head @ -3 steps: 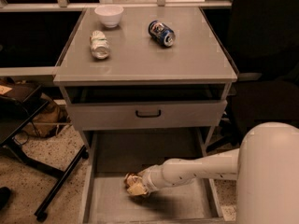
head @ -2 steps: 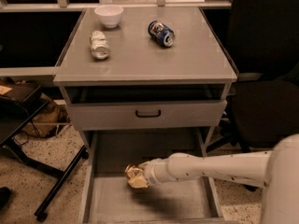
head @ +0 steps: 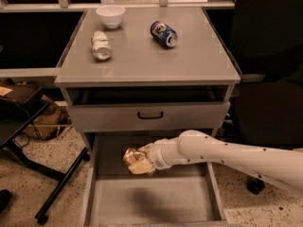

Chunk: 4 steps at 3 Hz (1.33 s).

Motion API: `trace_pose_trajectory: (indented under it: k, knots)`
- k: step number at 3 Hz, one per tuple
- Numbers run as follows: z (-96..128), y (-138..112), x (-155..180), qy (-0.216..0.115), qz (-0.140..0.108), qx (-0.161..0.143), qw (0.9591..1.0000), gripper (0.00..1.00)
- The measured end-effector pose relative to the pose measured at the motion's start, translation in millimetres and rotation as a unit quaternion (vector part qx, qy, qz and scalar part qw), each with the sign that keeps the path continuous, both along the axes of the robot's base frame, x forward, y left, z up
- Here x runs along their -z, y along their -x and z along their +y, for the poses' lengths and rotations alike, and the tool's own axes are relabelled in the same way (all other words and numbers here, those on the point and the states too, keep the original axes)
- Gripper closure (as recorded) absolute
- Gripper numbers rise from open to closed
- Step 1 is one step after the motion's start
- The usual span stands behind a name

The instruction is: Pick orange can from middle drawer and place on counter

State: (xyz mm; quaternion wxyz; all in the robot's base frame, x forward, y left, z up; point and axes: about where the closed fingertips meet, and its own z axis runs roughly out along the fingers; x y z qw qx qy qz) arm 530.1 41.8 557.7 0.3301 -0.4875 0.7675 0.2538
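1 orange can (head: 133, 158) gripped by gripper (head: 142, 162) abv middle drawer (head: 156, 201) | counter (head: 142, 65): 2 cans (head: 101, 45) (head: 164, 34), 1 bowl (head: 111, 15)

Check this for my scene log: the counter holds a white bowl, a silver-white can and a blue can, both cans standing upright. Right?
Not quite. The camera view shows the silver-white can and the blue can lying on their sides on the counter, with the white bowl. The gripper holds the orange can over the middle drawer.
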Motion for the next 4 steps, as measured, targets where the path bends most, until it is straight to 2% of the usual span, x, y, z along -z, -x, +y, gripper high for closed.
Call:
trace_pose_trajectory:
  k: [1, 2, 3, 4]
  knots:
    - [0, 0, 0, 0.0, 0.0, 0.0, 1.0, 1.0]
    - [11, 0, -17, 0.014, 0.003, -0.017, 0.9997, 1.0]
    - [20, -1, -96, 0.014, -0.023, -0.027, 0.9993, 1.0]
    - [36, 10, -212, 0.017, -0.087, -0.042, 0.9952, 1.0]
